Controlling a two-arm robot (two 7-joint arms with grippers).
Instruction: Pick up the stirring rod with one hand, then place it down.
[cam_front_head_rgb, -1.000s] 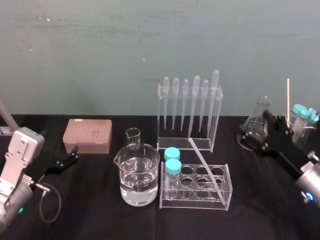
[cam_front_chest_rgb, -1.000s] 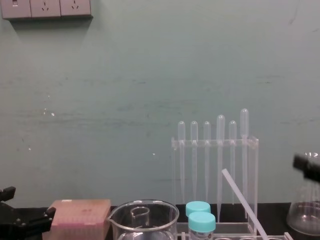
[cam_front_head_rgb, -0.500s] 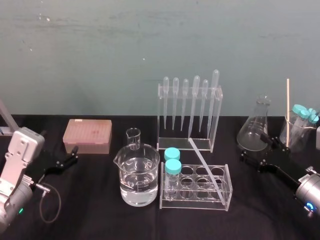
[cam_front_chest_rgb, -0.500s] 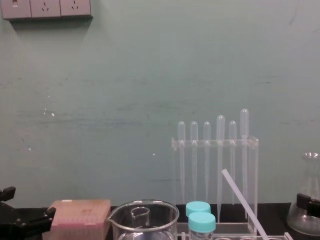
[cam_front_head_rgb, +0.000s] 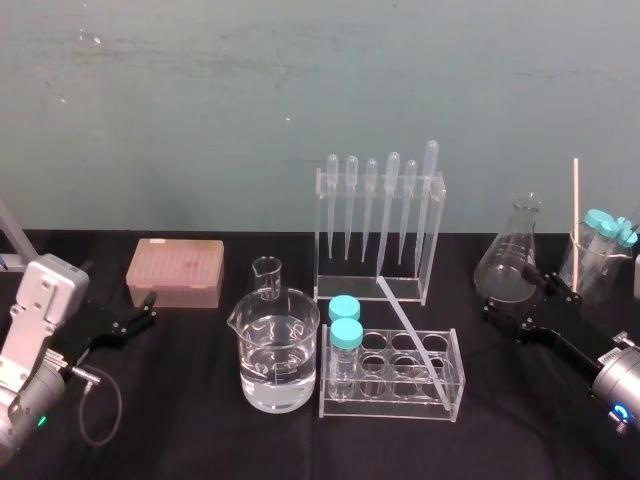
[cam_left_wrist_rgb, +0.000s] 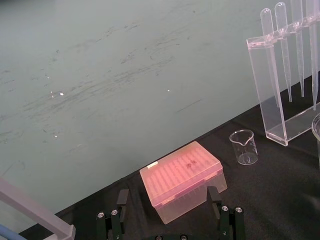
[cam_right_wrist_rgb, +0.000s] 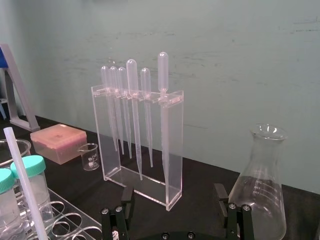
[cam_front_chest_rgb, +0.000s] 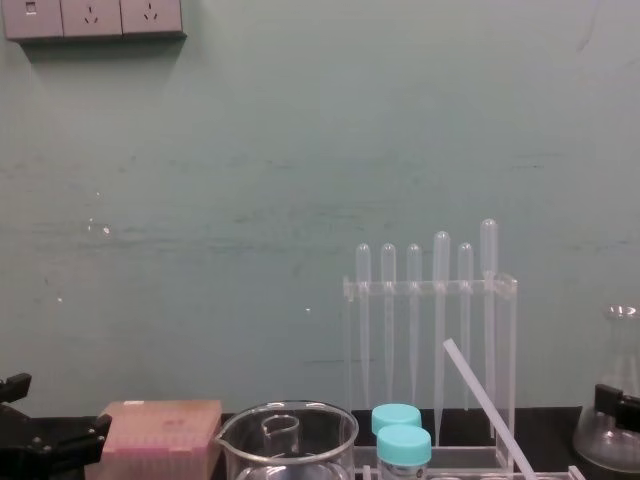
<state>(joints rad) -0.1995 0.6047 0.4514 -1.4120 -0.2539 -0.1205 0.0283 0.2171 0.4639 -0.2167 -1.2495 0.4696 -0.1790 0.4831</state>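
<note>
The stirring rod (cam_front_head_rgb: 410, 323) leans unheld in the test-tube rack (cam_front_head_rgb: 392, 408); right pincer (cam_right_wrist_rgb: 174, 200), beside the flask (cam_front_head_rgb: 510, 265), and left pincer (cam_left_wrist_rgb: 167, 195), near the pink box (cam_front_head_rgb: 175, 270), gape wide and empty; pick-up seemingly not yet begun.

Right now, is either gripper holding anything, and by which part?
Nothing is held. The right gripper is open beside the flask; the left gripper open near the pink box. The stirring rod leans in the tube rack.

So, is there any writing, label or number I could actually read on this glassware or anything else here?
No text is legible anywhere.
Printed marks on the conical flask: too blurred to read.
Marks on the small beaker: too small to read.
</note>
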